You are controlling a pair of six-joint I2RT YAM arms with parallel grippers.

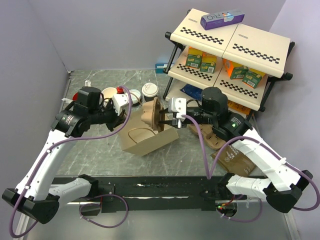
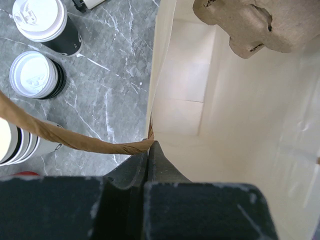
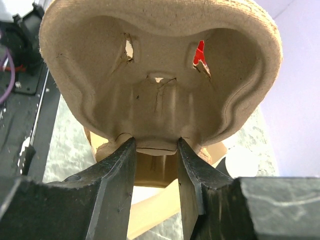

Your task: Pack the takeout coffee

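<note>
Two white-lidded dark paper takeout coffee cups (image 2: 41, 22) stood upper left, apart from both jaws: left gripper (image 2: 149, 150) closed on the rim of a brown paper bag (image 2: 240, 130), right gripper (image 3: 156, 145) clamping a moulded-pulp carrier (image 3: 160, 100).

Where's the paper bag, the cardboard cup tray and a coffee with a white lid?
paper bag (image 1: 150, 142), top view, its brown side.
cardboard cup tray (image 3: 160, 115), right wrist view, its middle.
coffee (image 2: 32, 74), left wrist view, its white lid.

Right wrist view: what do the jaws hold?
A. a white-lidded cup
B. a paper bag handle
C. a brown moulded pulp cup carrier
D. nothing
C: the right gripper is closed on the lower edge of the pulp cup carrier, which fills the view.
</note>
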